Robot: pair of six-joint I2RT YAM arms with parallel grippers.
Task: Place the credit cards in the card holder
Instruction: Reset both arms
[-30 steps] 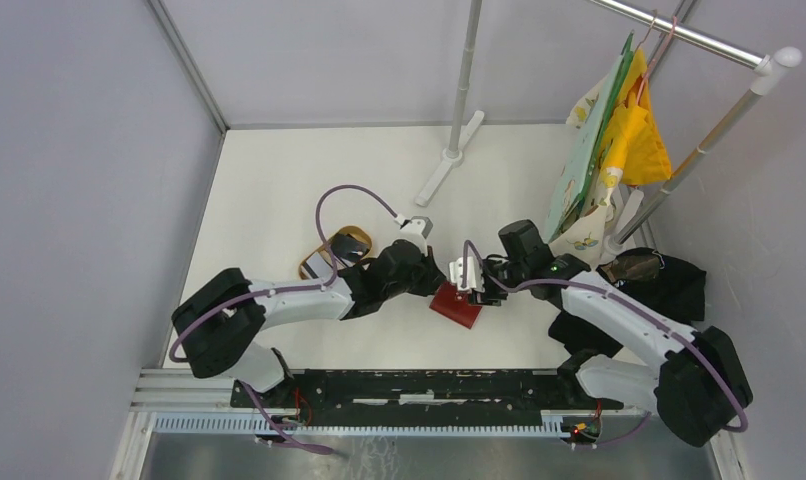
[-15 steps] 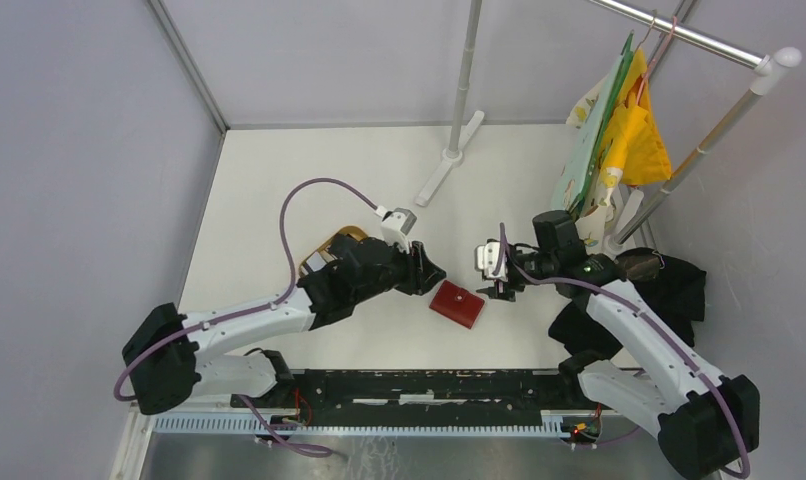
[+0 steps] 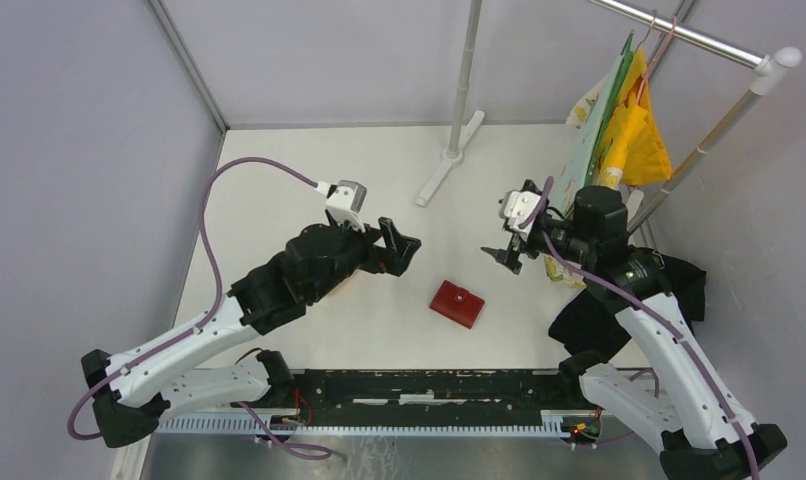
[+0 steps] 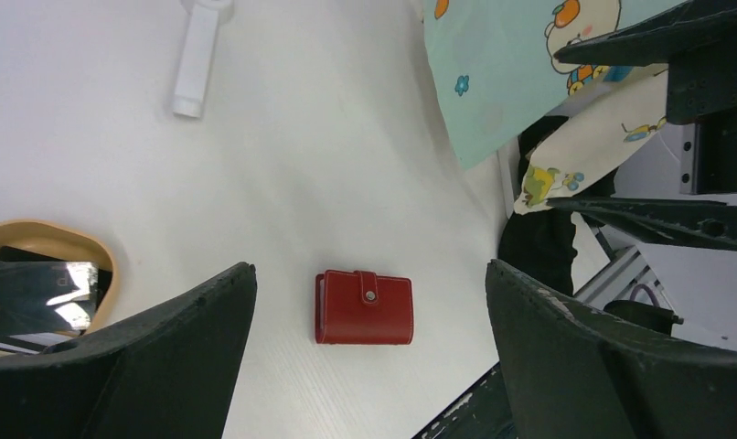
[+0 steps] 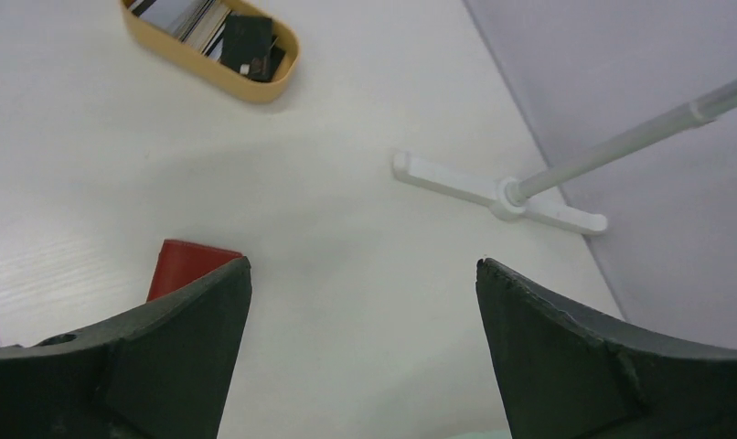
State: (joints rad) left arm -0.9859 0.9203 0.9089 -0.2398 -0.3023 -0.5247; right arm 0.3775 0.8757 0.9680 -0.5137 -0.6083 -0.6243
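Top external: card holder closed on table; left hand, right hand spread apart, empty.

A tan oval tray sits on the white table, well apart from the foot of a white stand near the far edge. The stand's grey pole rises upright. By the far right corner a metal rack carries a yellow cloth and a teal printed cloth. A black cloth lies heaped at the right edge. A black rail runs along the near edge.
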